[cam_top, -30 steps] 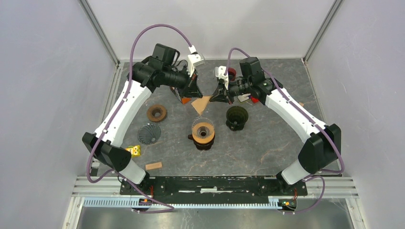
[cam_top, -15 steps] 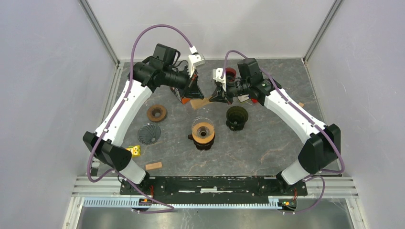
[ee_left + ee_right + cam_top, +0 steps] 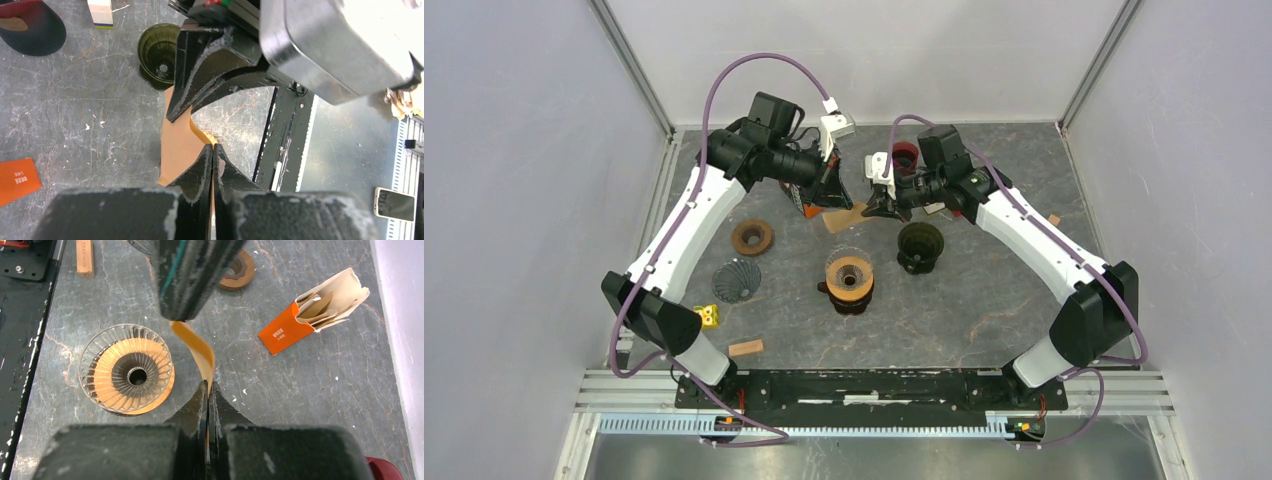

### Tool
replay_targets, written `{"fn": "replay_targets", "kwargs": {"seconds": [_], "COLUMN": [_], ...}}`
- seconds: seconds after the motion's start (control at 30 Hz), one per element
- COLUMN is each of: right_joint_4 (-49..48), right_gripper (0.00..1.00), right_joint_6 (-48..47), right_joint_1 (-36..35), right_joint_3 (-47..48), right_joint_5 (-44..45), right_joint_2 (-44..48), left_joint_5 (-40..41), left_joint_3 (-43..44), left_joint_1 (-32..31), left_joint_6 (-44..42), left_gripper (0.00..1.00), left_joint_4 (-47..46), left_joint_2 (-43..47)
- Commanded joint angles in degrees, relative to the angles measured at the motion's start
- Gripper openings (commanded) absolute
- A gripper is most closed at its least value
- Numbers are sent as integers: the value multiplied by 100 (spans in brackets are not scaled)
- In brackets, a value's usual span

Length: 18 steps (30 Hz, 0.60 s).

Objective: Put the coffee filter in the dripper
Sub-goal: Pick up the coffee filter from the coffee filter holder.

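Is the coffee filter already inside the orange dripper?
No, the left gripper and right gripper hold the filter up outside the dripper.

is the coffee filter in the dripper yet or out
Out. The coffee filter is held above the table, pinched by the left gripper and the right gripper, beside the clear dripper, not inside it.

Right wrist camera: the right gripper (image 3: 207,387), jaws pressed together, pinches one end of a brown paper coffee filter (image 3: 196,346), which curves up to the dark tip of the left gripper (image 3: 179,310). Left of the filter, a clear ribbed dripper (image 3: 96,356) with an orange lining stands on the grey stone-patterned table (image 3: 300,405). An opened orange filter box (image 3: 287,330) lies to the right, with a brown ring-shaped piece (image 3: 241,271) and a wooden block (image 3: 84,257) beyond
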State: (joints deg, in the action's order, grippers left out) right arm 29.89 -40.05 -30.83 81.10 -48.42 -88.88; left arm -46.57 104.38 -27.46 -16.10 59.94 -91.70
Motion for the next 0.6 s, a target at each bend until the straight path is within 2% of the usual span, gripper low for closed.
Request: {"fn": "replay_targets", "kwargs": {"seconds": [0.0,0.27,0.57], "right_joint_4": [288,323,434], "right_gripper": [0,0,0], "right_joint_6": [-609,-676,-788], "right_joint_1": [-85,-97,-99], "right_joint_3": [139,148,169], "right_joint_5": [33,70,61], "right_joint_2": [191,226,209], "left_joint_5": [51,121,304], "left_joint_3": [50,-29,-93], "left_joint_1": [-18,-13,-11], "left_joint_6": [191,133,-32], "left_gripper": [7,14,16], "left_joint_4": [-26,-26,-26], "left_joint_2": [-46,-16,73]}}
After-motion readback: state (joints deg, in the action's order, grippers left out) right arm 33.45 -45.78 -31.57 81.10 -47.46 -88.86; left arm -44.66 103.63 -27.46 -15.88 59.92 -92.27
